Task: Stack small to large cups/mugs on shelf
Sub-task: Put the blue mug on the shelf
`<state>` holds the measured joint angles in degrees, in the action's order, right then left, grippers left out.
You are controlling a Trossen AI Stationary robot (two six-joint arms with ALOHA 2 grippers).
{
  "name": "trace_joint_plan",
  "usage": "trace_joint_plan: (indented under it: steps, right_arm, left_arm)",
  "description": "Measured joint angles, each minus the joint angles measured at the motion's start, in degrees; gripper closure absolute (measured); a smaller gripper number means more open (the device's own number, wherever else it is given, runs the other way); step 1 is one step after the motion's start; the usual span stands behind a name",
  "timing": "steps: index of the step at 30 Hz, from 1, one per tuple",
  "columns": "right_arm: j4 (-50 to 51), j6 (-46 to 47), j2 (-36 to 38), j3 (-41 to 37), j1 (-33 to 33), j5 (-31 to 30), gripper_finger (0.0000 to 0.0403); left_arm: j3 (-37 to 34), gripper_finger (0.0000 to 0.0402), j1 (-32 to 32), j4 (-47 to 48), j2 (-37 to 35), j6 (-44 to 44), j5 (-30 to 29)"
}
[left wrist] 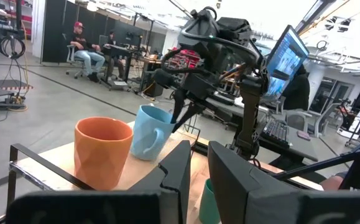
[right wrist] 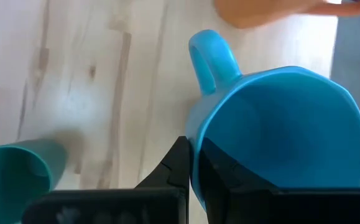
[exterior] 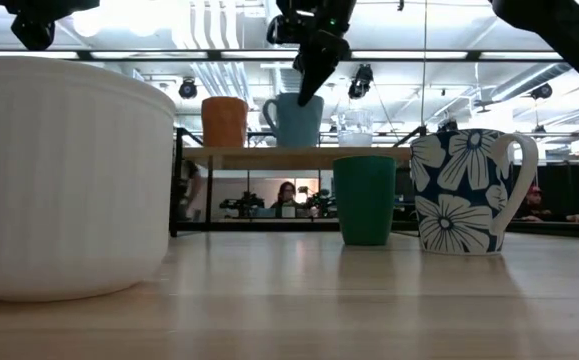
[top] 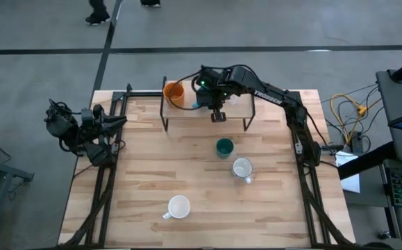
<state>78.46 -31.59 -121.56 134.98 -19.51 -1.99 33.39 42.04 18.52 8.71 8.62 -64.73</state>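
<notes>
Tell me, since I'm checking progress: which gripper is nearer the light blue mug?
Right. The right gripper has its fingers on the light blue mug's rim; the left gripper waits at the table's left edge.

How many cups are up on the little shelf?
3: an orange cup at one end, a light blue mug beside it, its rim in the right claw, and a clear glass farther along.
</notes>
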Motion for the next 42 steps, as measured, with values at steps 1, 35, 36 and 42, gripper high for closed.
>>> trace_joint_plan:
  steps: [1, 35, 36, 42]
  right_arm:
    - [-0.06, -0.06, 0.0, 0.0, -0.54, 0.64, 0.0394]
    - [-1.08, 0.01, -0.76, 0.04, -6.9, 6.39, 0.0359]
    - [-1.18, -0.02, -0.76, 0.04, -6.89, 6.39, 0.0357]
    - [-2.82, -1.09, -0.76, 0.0, -6.29, 4.19, 0.0357]
  left_arm:
    - [0.0, 0.0359, -0.01, 0.0, 0.0, 0.01, 0.0]
    - [-0.02, 0.0359, 0.0, 0.0, -0.02, 0.11, 0.09]
    - [-0.02, 0.0359, 0.0, 0.0, -0.02, 0.11, 0.09]
    - [-0.02, 0.0359, 0.0, 0.0, -0.02, 0.13, 0.09]
